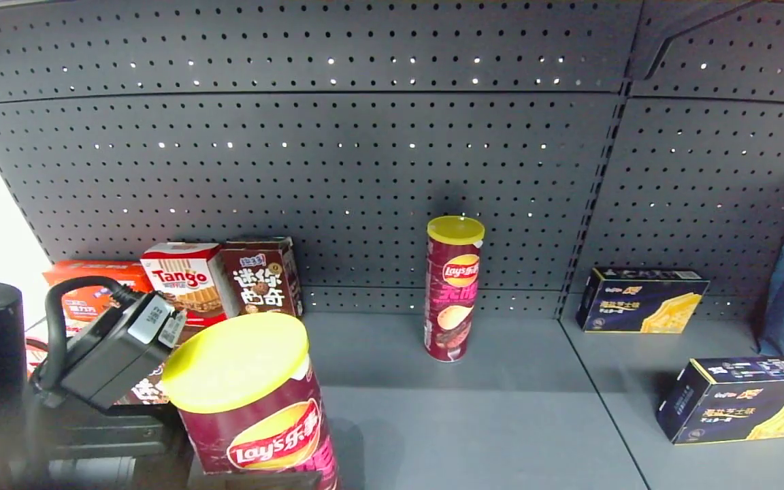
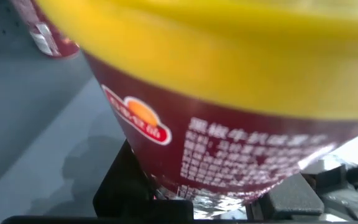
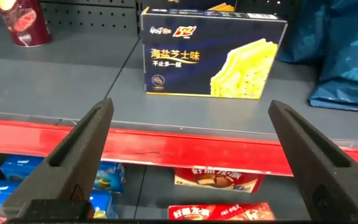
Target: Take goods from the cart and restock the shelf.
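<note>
Head view: chips can [image 1: 256,401] base cut off at frame edge.

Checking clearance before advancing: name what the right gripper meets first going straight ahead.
Probably the dark blue cracker box on the shelf, centred between the open fingers of the right gripper; the red shelf edge sits nearer but lower, and depth is unclear.

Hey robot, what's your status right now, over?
Left gripper shut on chip can at shelf front. Right gripper open, nothing in it. Snack boxes close behind the can; second can upright by back wall.
</note>
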{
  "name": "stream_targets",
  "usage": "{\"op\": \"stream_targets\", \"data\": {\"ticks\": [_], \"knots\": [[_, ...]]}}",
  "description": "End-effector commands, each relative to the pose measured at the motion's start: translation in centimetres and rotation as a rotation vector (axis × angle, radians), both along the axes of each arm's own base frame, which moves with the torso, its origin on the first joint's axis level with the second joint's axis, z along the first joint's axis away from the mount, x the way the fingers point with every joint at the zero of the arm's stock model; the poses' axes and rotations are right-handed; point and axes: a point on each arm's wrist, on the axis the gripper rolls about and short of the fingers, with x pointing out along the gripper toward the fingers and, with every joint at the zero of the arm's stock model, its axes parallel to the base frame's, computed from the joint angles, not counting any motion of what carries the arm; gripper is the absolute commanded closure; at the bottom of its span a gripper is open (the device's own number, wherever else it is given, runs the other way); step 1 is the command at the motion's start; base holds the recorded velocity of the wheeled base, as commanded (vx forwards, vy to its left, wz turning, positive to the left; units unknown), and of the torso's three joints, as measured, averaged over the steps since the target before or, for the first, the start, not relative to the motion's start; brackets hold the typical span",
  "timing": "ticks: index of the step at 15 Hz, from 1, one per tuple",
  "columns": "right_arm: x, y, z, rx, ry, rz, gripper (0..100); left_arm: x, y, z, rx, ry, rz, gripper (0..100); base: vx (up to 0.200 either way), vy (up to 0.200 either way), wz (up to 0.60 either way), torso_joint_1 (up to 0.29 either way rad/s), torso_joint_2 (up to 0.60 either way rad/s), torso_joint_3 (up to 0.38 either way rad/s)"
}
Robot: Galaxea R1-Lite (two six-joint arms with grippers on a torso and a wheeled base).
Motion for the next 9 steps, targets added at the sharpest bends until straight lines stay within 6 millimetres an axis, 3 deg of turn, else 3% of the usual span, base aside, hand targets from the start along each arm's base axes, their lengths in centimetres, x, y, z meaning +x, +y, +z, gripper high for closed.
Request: {"op": "stream_targets", "data": {"ticks": [1,2,3,4,5,7,9], "knots": [[-0.3,0.0,12.4,0.046,-0.165,0.003,0,-0.7,0.3,-0.1,-0.003,-0.004,-0.002,100,0.0,0.0,0.0,0.0,0.0,0.0],[4.2,0.2,13.0,0.104,-0.015,0.086,0,-0.9,0.3,-0.6,0.006,0.011,-0.007,100,0.0,0.0,0.0,0.0,0.0,0.0],[4.1,0.3,14.3,0.095,-0.13,0.164,0,-0.9,0.3,-0.9,0.011,0.018,-0.004,100,0.0,0.0,0.0,0.0,0.0,0.0],[4.8,0.5,12.3,0.092,-0.048,0.209,0,-0.9,0.3,-1.0,0.013,0.02,-0.003,100,0.0,0.0,0.0,0.0,0.0,0.0],[4.9,0.6,12.0,0.064,-0.037,0.246,0,-0.9,0.4,-1.0,0.013,0.021,-0.001,100,0.0,0.0,0.0,0.0,0.0,0.0],[5.2,1.0,12.7,0.042,-0.023,0.403,0,-0.5,0.3,-0.9,0.016,0.025,0.013,100,0.0,0.0,0.0,0.0,0.0,0.0],[7.1,2.1,14.1,0.024,0.101,0.567,0,-0.1,0.1,-1.0,0.029,0.027,0.037,100,0.0,0.0,0.0,0.0,0.0,0.0]]}}
